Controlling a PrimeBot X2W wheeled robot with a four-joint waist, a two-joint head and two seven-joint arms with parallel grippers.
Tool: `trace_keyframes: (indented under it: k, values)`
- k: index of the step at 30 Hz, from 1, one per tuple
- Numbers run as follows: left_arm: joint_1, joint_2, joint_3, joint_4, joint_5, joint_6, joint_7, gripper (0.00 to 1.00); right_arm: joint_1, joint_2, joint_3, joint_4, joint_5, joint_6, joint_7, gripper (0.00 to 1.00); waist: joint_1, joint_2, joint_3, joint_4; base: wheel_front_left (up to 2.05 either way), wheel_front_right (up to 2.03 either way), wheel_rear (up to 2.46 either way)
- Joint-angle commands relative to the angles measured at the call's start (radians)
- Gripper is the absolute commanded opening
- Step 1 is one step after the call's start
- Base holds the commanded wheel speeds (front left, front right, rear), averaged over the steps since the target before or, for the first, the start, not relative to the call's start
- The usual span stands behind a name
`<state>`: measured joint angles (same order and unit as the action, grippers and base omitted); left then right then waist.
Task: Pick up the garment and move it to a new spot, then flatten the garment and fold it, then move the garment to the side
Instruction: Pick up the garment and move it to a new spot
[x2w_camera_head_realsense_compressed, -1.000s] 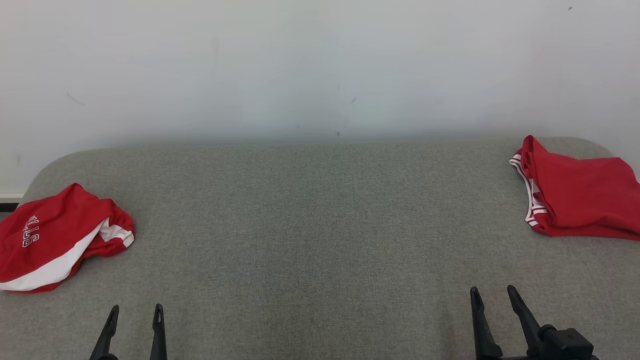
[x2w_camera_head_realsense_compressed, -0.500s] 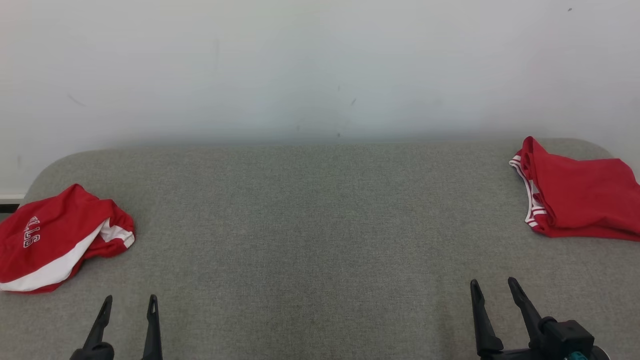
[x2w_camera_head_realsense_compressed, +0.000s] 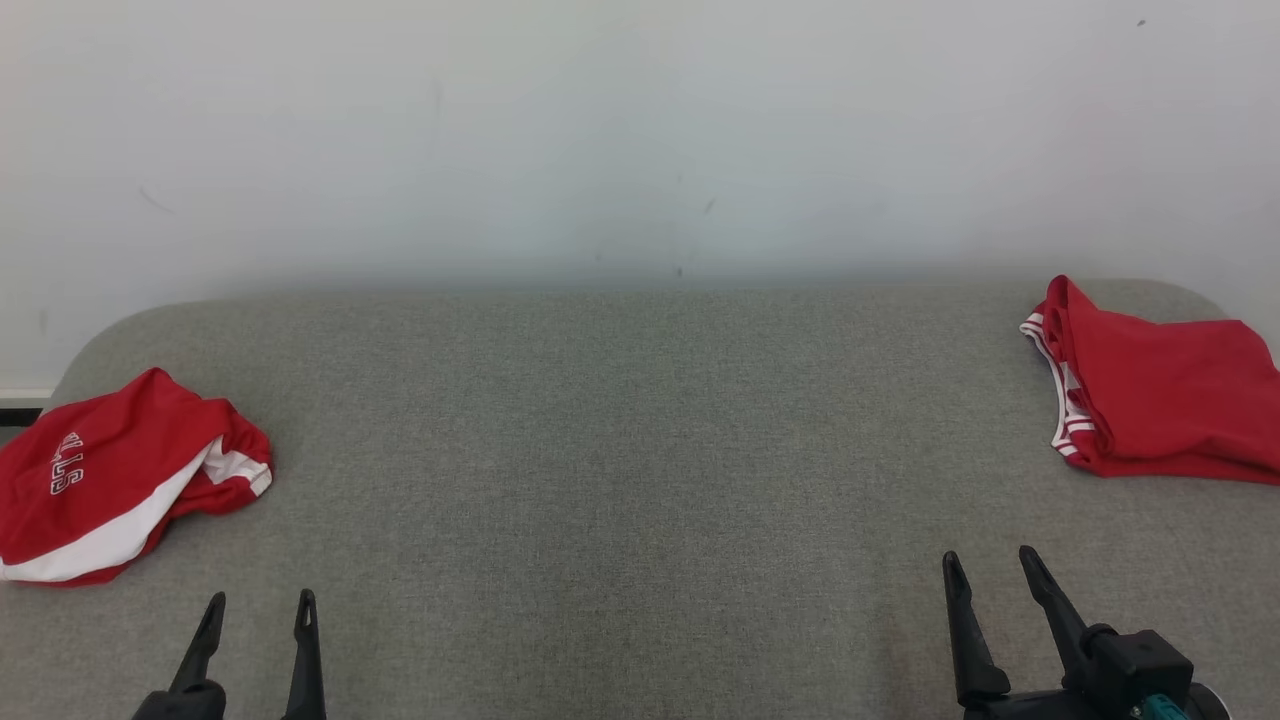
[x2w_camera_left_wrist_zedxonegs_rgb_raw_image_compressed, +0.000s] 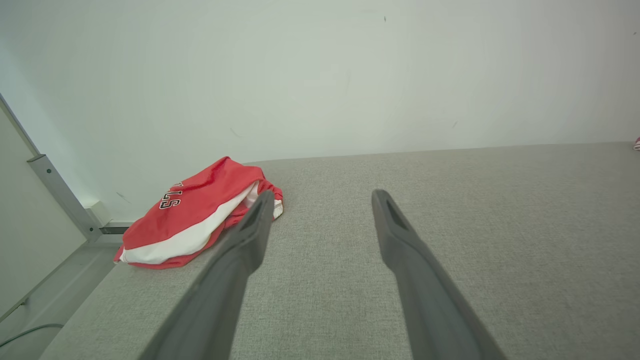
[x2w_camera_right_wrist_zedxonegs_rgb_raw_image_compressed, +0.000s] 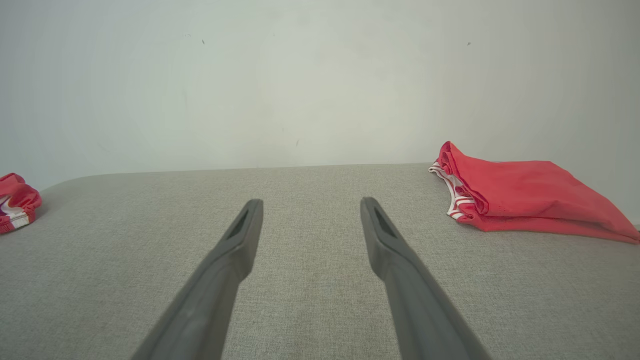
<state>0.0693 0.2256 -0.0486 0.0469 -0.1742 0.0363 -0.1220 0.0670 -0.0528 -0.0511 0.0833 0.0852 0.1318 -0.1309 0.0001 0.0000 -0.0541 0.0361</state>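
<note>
Both pairs of jaws stand released and hold nothing. In the head view the left gripper (x2w_camera_head_realsense_compressed: 262, 597) and the right gripper (x2w_camera_head_realsense_compressed: 988, 555) hover over the near edge of the grey table (x2w_camera_head_realsense_compressed: 640, 450), likely poised for a first reach. The crumpled garment (x2w_camera_head_realsense_compressed: 120, 480), thin red jersey cloth with a white panel and outlined lettering, lies bunched in soft rounded folds at the table's left end. It is probably the piece to pick up. A folded garment (x2w_camera_head_realsense_compressed: 1160, 400), red with white-striped trim, lies flat and squared at the table's right end, seemingly already finished and set aside. The table's cover is matte woven fabric with rounded corners; the broad middle between the garments probably serves for flattening. In the left wrist view the long, dark, tapered fingers point across the table toward the crumpled garment at its left end. In the right wrist view the fingers aim over the table's middle, with the folded garment toward its right end.
</note>
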Motion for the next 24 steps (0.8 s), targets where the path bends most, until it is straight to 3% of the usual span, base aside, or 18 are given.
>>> trace_keyframes:
  k: [1,16,24]
  values:
    - [0.010,0.004,0.001,-0.005,-0.005,0.005,0.001,1.00,0.011,0.004,-0.003,-0.002,-0.003,-0.003,0.004,1.00,-0.0001,0.0000,0.001,0.000,0.00,0.00,0.00]
    - [0.005,0.011,-0.006,-0.003,-0.019,0.011,-0.002,1.00,0.018,0.004,-0.006,-0.012,-0.006,-0.003,0.008,1.00,-0.0001,0.0000,0.002,0.013,0.00,0.00,0.00]
    - [-0.006,0.014,-0.007,-0.004,-0.027,0.017,0.005,1.00,0.030,0.004,-0.009,-0.001,0.014,-0.003,0.005,1.00,-0.0001,0.0000,0.003,0.078,0.00,0.00,0.00]
